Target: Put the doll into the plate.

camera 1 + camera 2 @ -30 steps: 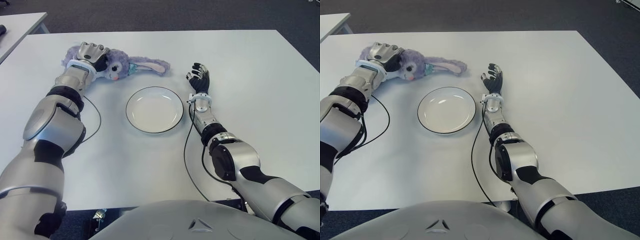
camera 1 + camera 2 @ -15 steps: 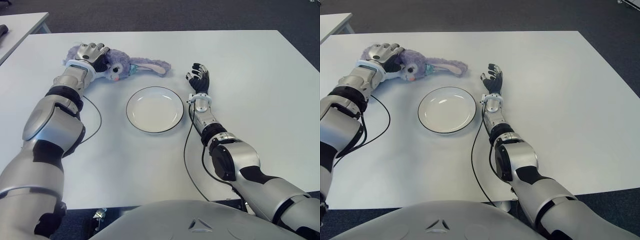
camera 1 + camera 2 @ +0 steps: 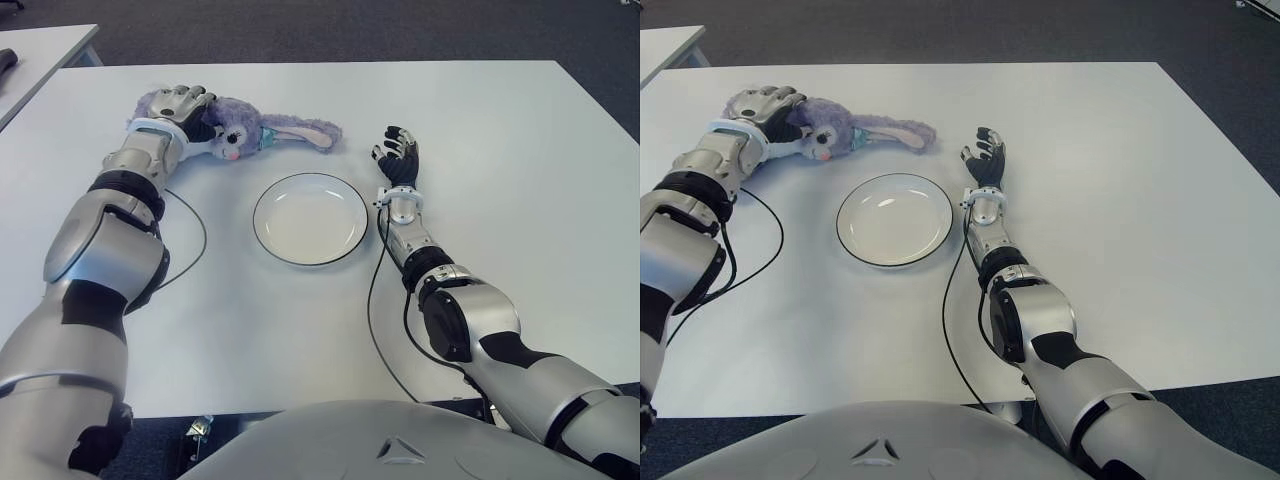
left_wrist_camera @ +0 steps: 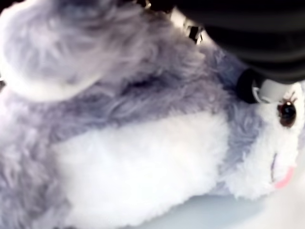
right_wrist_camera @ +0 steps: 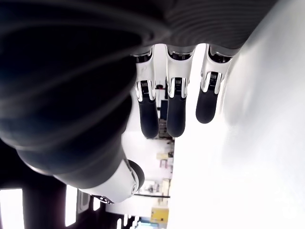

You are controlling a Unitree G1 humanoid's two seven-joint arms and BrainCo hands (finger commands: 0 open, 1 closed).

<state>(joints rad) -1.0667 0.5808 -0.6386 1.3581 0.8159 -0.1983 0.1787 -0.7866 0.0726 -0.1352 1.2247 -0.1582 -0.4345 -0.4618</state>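
Left wrist view fills with purple and white plush pressed close under the left hand (image 3: 186, 103), whose fingers are spread open over the doll (image 3: 245, 126), a purple rabbit lying on the white table (image 3: 480, 130) at the far left with its long ears stretched toward the middle. Just nearer the robot than those ears sits the white plate (image 3: 309, 218) with a dark rim, holding nothing, apart from the doll. Right of the plate, the right hand (image 3: 398, 158) shows with fingers loosely extended and nothing in them.
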